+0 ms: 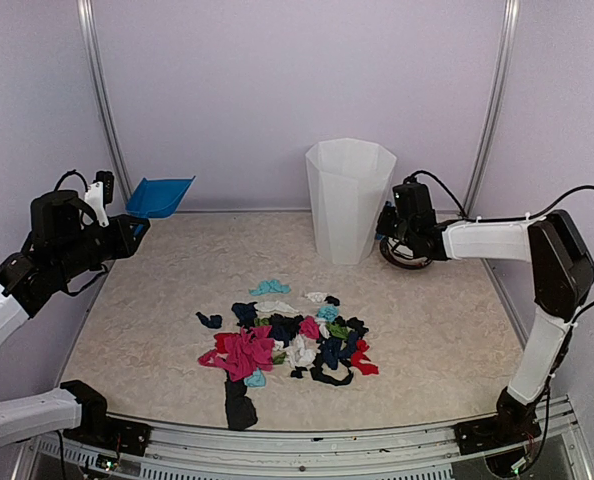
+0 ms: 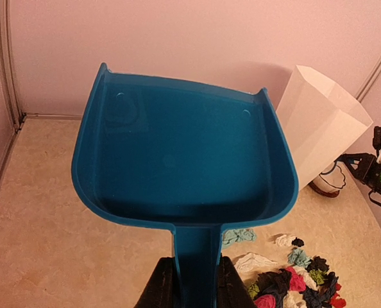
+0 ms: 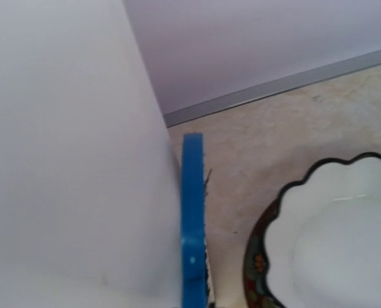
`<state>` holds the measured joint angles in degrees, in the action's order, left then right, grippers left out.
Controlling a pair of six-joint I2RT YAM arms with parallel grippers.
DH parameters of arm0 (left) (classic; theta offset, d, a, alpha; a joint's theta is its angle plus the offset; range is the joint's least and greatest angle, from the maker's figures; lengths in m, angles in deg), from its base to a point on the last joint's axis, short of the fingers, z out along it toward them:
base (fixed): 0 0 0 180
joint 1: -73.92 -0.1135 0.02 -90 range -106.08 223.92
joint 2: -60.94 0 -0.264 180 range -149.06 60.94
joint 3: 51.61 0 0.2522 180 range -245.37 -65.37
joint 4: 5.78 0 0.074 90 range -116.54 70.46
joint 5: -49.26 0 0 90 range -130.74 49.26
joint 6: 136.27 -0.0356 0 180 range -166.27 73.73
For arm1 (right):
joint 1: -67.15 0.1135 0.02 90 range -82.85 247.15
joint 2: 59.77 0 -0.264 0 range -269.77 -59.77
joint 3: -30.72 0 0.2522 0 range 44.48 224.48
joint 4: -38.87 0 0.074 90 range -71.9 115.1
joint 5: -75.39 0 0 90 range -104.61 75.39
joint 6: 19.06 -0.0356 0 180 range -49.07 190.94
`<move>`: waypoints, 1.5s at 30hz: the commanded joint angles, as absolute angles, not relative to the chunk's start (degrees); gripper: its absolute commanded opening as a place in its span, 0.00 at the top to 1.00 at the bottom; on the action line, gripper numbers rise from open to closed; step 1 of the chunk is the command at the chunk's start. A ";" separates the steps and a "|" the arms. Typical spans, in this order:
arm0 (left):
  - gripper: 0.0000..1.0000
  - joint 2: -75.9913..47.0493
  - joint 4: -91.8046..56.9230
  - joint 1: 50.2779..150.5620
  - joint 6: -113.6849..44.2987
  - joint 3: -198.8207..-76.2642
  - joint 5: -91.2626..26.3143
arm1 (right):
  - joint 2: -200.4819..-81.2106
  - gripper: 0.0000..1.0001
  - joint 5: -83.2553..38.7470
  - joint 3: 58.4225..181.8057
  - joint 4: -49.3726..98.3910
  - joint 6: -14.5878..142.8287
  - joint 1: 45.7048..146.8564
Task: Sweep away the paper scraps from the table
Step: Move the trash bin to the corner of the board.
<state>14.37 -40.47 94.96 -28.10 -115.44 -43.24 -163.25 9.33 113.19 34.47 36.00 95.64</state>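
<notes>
- Table: the far left strip is bare from the back wall to the metal front edge. That is the open room for bringing a tool down. The right half is tighter because the right arm reaches across it.
- Bin: stands upright at the back, right of centre and well apart from the pile. The route from the pile up to it looks unobstructed.
- Dustpan: held in the air at the far left, empty, mouth facing the back wall. The left gripper has its fingers pinching the handle from both sides.
- Judgement: lower the dustpan on the bare left side, lip flat on the table and mouth turned toward the pile. A tilted lip would let bits slide under.
- Paper scraps: one loose heap at table centre. A few outliers lie toward the back, and a long black scrap lies just beside the front edge. Sweep that one inward, never outward.
- Bowl: sits just right of the bin, close under the right gripper. Lift clear before swinging.
- Brush: held beside the bin wall. The right fingers are out of view but pressed together, apparently on the brush.
</notes>
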 commanded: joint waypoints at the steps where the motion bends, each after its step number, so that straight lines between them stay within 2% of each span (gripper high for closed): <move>1: 1.00 14.61 -39.11 95.19 -28.07 -115.03 -44.05 | -165.33 1.00 5.96 115.57 37.47 33.93 97.58; 13: 1.00 14.62 -39.15 95.19 -28.02 -115.01 -44.25 | -171.75 1.00 5.54 121.17 37.65 32.01 103.61; 24: 1.00 14.40 -39.28 95.19 -28.02 -115.02 -45.20 | -181.94 1.00 2.83 135.05 35.66 32.20 109.03; 28: 1.00 14.20 -39.42 95.19 -28.01 -115.03 -45.63 | -182.79 1.00 2.27 136.49 35.28 32.56 109.51; 35: 1.00 14.27 -39.50 95.27 -27.93 -115.01 -46.16 | -175.92 1.00 5.22 126.72 37.17 35.80 109.52; 41: 1.00 14.01 -39.66 95.28 -27.94 -115.07 -46.14 | -163.31 1.00 6.76 111.26 39.85 38.68 109.57; 45: 1.00 14.00 -39.69 95.28 -28.01 -115.10 -46.42 | -153.88 1.00 2.96 104.71 38.46 40.17 109.72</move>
<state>14.02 -40.54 95.02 -28.10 -115.44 -45.71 -162.77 4.96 108.27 36.98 37.66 109.22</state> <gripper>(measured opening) 0.165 0.044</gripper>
